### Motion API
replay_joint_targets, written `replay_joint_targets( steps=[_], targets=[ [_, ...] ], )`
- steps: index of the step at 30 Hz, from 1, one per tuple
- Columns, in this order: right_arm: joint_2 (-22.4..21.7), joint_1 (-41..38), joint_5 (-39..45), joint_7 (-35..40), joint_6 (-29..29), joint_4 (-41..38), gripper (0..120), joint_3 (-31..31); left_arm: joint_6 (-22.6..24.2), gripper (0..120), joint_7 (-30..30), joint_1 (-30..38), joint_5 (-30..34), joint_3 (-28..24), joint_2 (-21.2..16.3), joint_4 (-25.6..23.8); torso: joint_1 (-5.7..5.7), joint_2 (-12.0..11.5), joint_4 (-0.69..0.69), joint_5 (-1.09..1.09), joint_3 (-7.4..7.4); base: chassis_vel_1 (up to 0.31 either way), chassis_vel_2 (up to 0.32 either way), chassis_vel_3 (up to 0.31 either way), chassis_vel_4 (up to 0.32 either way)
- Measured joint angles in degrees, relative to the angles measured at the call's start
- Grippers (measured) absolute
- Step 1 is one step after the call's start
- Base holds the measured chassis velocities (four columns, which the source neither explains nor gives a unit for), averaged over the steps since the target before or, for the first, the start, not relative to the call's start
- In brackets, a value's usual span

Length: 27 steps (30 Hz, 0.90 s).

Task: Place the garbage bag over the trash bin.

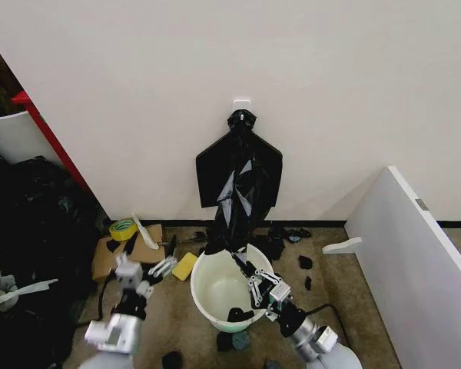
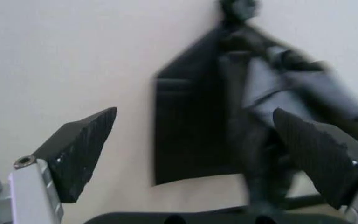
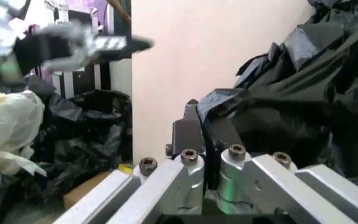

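Plain off-white wall [image 1: 215, 69] with dark skirting [image 1: 315, 223] at its foot. Brown floor [image 1: 346, 269], littered. White panel [image 1: 415, 254] leans at right; red-edged white board [image 1: 50, 138] stands at left.

Your right gripper [image 3: 199, 125] is clamped on a fold of the garbage bag [image 3: 303, 93], black plastic bunched against the wall [image 3: 191, 46]. Left gripper [image 3: 98, 44] sits farther off, blurred. Black bags [image 3: 86, 135] are piled below it.

Glossy crinkled plastic garbage bag [image 1: 232, 223]; smooth plastic trash bin [image 1: 203, 296]; metal right claw [image 1: 244, 270].
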State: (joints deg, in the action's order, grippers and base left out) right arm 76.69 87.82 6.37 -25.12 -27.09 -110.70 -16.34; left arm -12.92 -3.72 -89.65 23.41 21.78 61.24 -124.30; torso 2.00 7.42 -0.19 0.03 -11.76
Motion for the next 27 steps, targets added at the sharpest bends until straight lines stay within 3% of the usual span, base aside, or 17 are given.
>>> replay_joint_targets(
  steps=[3,7,10,21,27],
  targets=[
    [0.0,-0.6,-0.7,0.2,0.1,0.1,0,0.5,2.7,99,1.0,5.6,6.9,-3.7,-6.0,-0.3,0.00,0.0,-0.04,0.00,0.00,0.000,0.000,0.000,0.000],
    [-0.5,-2.2,-0.7,0.2,0.7,0.8,0,2.1,4.3,99,1.2,8.6,9.9,-5.2,-7.7,0.1,0.00,0.0,0.04,0.02,0.00,0.000,0.000,0.000,0.000],
    [-0.4,-2.6,-0.7,0.3,1.1,0.9,0,2.3,5.5,99,1.1,13.5,12.5,-8.8,-8.7,2.4,0.00,0.0,-0.01,0.01,0.00,0.000,0.000,0.000,0.000],
    [0.2,-2.4,-0.6,0.4,1.7,0.2,0,1.6,6.6,93,0.0,23.5,16.2,-17.7,-7.1,8.6,0.00,0.0,0.00,0.02,0.00,0.000,0.000,0.000,0.000],
    [-0.1,-1.8,-0.4,0.4,1.8,-0.3,0,0.9,7.1,69,-0.9,27.9,17.6,-20.2,-5.0,10.5,-0.01,0.0,0.00,0.02,0.00,0.000,0.000,0.000,0.000]
  ],
)
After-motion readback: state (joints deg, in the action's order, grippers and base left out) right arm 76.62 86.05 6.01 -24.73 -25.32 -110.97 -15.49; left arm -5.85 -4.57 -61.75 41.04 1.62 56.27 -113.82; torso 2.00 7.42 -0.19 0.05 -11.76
